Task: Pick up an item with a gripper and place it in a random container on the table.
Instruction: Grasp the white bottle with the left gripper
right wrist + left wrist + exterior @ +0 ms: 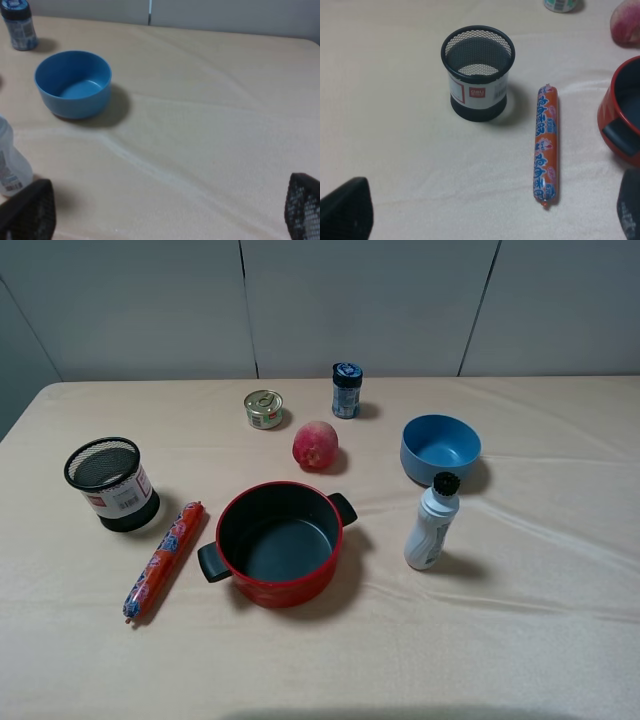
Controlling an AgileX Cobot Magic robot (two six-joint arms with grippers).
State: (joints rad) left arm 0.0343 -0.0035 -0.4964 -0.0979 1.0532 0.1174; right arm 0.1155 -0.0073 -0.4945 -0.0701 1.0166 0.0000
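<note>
The white bottle (432, 525) with a black cap stands upright on the beige table (540, 640), right of centre; its lower side shows in the right wrist view (7, 165). The black mesh cup (112, 483) with a white label stands at the left, empty, and also shows in the left wrist view (478, 72). Neither arm shows in the exterior view. My left gripper (487, 215) is open and empty, well short of the cup. My right gripper (165, 210) is open and empty, with the bottle beside one finger (30, 212).
A red pot (280, 540) stands in the middle with an orange sausage (163, 560) to its left. A peach (315, 444), a tin can (264, 409) and a blue-lidded jar (346, 390) sit behind. A blue bowl (440, 448) stands behind the bottle.
</note>
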